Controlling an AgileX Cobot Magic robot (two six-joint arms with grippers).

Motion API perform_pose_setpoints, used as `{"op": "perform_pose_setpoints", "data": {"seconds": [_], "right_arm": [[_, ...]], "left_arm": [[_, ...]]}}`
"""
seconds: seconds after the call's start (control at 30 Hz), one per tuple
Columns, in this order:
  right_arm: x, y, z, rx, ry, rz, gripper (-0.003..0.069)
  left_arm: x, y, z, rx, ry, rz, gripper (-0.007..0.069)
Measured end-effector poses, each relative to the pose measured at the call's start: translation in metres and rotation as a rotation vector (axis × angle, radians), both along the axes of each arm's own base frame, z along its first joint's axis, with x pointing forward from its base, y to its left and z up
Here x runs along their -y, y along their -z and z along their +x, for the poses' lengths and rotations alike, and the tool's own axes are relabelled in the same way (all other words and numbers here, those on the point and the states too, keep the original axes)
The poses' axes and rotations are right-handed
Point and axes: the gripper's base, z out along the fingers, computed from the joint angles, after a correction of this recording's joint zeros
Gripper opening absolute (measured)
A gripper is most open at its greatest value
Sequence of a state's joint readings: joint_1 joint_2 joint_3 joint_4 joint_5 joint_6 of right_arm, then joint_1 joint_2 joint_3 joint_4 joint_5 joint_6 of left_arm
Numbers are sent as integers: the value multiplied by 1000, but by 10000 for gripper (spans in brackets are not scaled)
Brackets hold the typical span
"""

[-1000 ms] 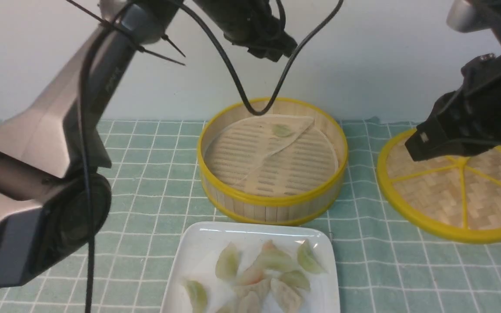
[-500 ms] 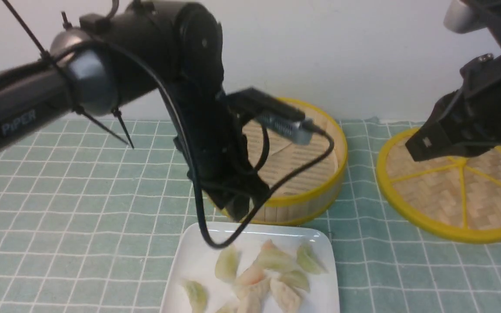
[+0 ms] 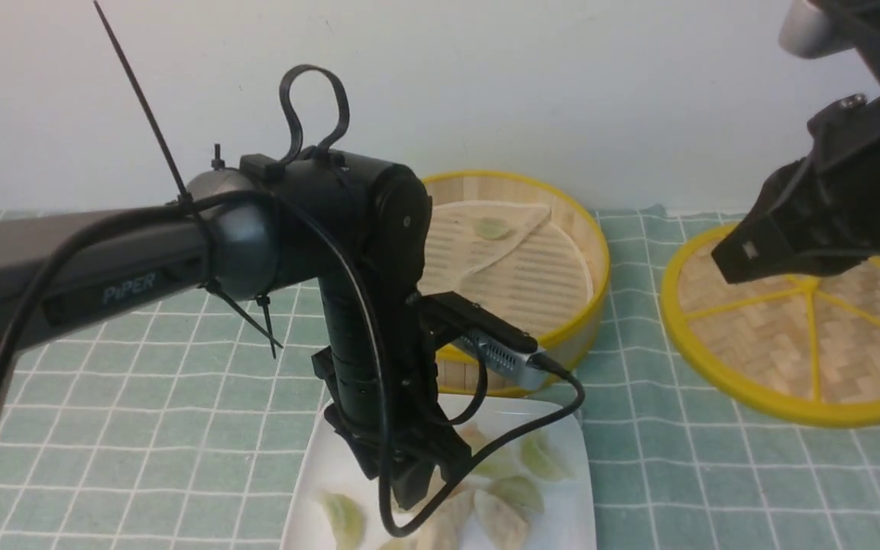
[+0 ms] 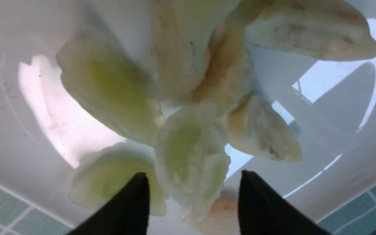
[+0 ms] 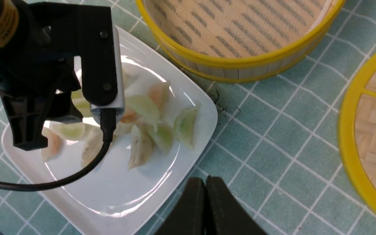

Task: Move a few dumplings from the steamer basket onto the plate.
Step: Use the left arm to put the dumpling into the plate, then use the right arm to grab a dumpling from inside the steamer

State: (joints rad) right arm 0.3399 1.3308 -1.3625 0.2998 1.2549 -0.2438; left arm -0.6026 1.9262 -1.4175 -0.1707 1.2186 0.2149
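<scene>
Noted left claw (image 4: 193,174) spread low over plate (image 3: 316,477), green dumpling (image 4: 188,153) loose between tips, right claw (image 5: 206,182) pressed together, second dumpling (image 3: 493,228) beyond plate, far inside steamer basket (image 3: 599,286).

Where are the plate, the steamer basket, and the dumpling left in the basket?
plate (image 5: 135,192): right wrist view, bare white middle.
steamer basket (image 3: 501,187): front view, far inner wall.
dumpling in the basket (image 3: 493,228): front view, its green middle.

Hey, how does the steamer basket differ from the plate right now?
The steamer basket is round bamboo with yellow rims; the plate is square, glossy white. The basket holds one visible dumpling; the plate holds a pile of dumplings. Both sit on the green checked cloth.
</scene>
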Motion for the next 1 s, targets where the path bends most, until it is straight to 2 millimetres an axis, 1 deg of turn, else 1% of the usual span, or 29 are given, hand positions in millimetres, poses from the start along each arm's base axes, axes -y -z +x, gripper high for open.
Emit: {"op": "perform_pose_setpoints", "data": {"seconds": [0.03, 0.07, 0.1, 0.13, 0.17, 0.2, 0.27, 0.3, 0.33, 0.37, 0.4, 0.43, 0.5, 0.53, 0.57, 0.6, 0.63, 0.67, 0.7, 0.73, 0.77, 0.8, 0.9, 1.0], "right_arm": [[0, 0, 0, 0, 0, -1, -12], [0, 0, 1, 2, -1, -6, -12], [0, 0, 1, 3, -2, -6, -12], [-1, -1, 6, 6, -8, -14, -12], [-3, -1, 10, 10, -15, -18, -12], [-5, -1, 16, 11, -23, -23, -12], [-10, 1, 29, 12, -37, -31, -12], [-11, 1, 33, 11, -39, -32, -12], [-14, 3, 42, 13, -51, -39, -12], [-20, 7, 60, 14, -73, -53, -12], [-23, 10, 69, 16, -84, -61, -12], [-28, 14, 83, 21, -103, -72, -12], [-36, 22, 106, 33, -141, -90, -12], [-39, 25, 114, 43, -161, -99, -12], [-40, 26, 116, 44, -164, -101, -10], [-44, 31, 128, 52, -183, -109, -10], [-46, 35, 134, 57, -197, -116, -9], [-50, 41, 144, 59, -211, -123, -6], [-51, 43, 146, 58, -213, -125, -5], [-52, 47, 151, 58, -223, -130, -1], [-57, 58, 159, 47, -239, -138, 15], [-59, 63, 162, 44, -246, -142, 25], [-69, 80, 172, 73, -284, -156, 78], [-79, 95, 185, 149, -301, -161, 166]], "left_arm": [[0, 0, 0, 1, 0, 1, 362], [0, 0, 0, 4, -6, 6, 410], [0, 0, 0, 4, -6, 7, 418], [-1, 0, 1, 10, -12, 13, 428], [-2, -2, 1, 17, -14, 18, 419], [-2, -3, 1, 24, -17, 22, 395], [-5, -12, 1, 57, -29, 29, 303], [-6, -13, 1, 61, -30, 29, 303], [-7, -20, 0, 80, -36, 24, 239], [-11, -37, -5, 122, -52, 7, 141], [-14, -46, -7, 143, -64, -5, 82], [-20, -61, -13, 174, -78, -28, 44], [-34, -85, -26, 224, -115, -65, 6], [-40, -92, -31, 236, -128, -74, 0], [-42, -94, -32, 240, -132, -76, -1], [-52, -106, -40, 268, -149, -95, -6], [-58, -112, -45, 281, -162, -101, -6], [-68, -122, -52, 310, -181, -114, -6], [-70, -125, -55, 319, -184, -120, -6], [-77, -129, -58, 332, -198, -125, -6], [-88, -141, -67, 368, -229, -141, -6], [-94, -145, -70, 382, -248, -146, -6], [-107, -161, -82, 440, -297, -171, -6], [-115, -176, -95, 490, -325, -199, -6]]}}
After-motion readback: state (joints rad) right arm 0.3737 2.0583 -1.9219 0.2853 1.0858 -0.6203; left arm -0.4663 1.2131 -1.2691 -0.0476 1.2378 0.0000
